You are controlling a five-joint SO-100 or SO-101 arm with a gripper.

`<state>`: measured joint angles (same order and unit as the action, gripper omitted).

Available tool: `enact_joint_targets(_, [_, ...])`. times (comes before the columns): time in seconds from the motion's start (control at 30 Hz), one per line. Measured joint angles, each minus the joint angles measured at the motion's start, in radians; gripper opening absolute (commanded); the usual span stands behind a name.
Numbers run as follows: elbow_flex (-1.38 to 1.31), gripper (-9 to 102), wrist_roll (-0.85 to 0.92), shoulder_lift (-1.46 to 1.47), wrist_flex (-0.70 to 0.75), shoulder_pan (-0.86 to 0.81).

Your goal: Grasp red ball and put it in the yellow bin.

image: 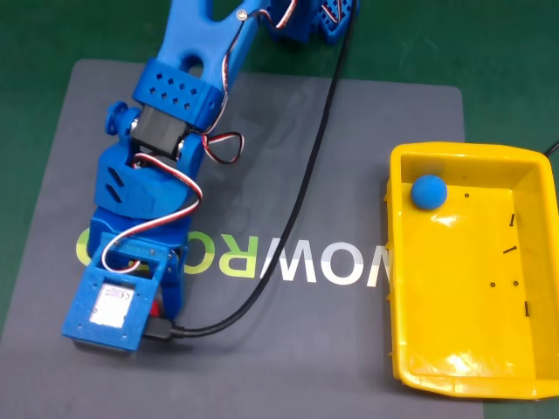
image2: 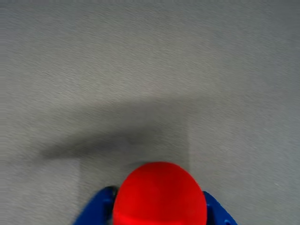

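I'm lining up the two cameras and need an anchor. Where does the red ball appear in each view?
Fixed view: the red ball is a small red sliver at lower left, mostly covered by the blue arm's camera housing.
Wrist view: it sits bottom centre, between the gripper fingers.
Shared landmark: the grey mat beneath it.

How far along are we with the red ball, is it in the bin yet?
Not yet. Done: the approach. In the wrist view the red ball sits between the blue fingers of the gripper, just above the grey mat. In hand: the grasp; whether it is firm cannot be told. Left: carrying it to the yellow bin, which holds a blue ball and a few small dark screws.
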<state>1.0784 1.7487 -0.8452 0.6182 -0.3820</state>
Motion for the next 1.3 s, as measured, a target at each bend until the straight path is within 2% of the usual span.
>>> enact_joint_targets(0.03, [-0.002,0,-0.003,0.003,0.0,0.006])
enact_joint_targets(0.47, [-0.003,0,-0.026,-0.002,0.0,0.009])
enact_joint_targets(0.63, [0.015,0,-0.069,-0.13,0.029,0.043])
enact_joint_targets(1.03, [0.494,0,-0.143,-0.795,0.029,0.327])
enact_joint_targets(1.3, [0.695,0,-0.169,-1.012,0.029,0.58])
